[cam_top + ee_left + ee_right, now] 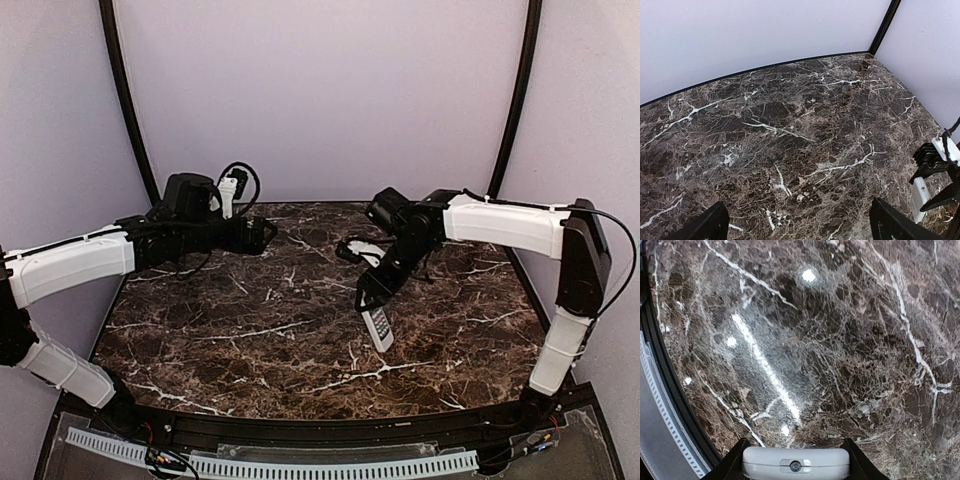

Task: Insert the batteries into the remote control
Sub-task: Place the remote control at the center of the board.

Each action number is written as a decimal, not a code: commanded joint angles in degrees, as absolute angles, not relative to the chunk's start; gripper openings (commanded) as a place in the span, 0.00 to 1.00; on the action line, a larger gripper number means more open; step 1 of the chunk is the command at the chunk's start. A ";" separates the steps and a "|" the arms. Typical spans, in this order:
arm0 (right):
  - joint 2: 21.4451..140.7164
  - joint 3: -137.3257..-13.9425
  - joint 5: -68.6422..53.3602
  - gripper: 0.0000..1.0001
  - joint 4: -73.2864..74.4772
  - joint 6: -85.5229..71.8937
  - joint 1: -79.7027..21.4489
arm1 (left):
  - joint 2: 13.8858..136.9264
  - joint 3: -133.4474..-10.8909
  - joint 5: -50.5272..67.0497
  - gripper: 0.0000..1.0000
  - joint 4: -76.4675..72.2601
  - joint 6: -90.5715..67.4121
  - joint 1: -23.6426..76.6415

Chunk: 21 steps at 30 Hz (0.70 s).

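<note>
My right gripper (370, 296) is shut on the remote control (379, 327), a slim white bar with grey buttons. It grips the remote's upper end, and the remote slants down toward the marble table near the middle right. In the right wrist view the remote's white end face (796, 463) fills the gap between the two black fingers (735, 460). My left gripper (262, 234) is open and empty, well above the table's left side; its fingers (707, 227) stand wide apart. No batteries show in any view.
The dark marble table (250, 330) is ringed by a black rim and lilac walls. The right arm's gripper with a white slab (920, 196) shows at the right edge of the left wrist view. A perforated white strip (300, 467) runs along the near edge.
</note>
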<state>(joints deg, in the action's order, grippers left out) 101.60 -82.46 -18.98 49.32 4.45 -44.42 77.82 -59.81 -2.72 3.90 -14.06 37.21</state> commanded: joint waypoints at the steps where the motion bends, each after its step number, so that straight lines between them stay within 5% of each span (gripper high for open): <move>1: 104.63 -85.44 -14.81 0.39 54.14 5.09 -45.62 | 77.29 -57.55 -4.19 0.99 6.17 -14.83 36.74; 13: 117.03 -93.51 -7.79 0.43 60.34 5.01 -48.71 | 76.17 -54.53 -1.75 0.99 2.62 -15.93 36.70; 21: 122.96 -96.32 -8.10 0.43 60.47 4.58 -49.59 | 75.99 -54.63 -13.42 0.98 7.66 -16.80 35.80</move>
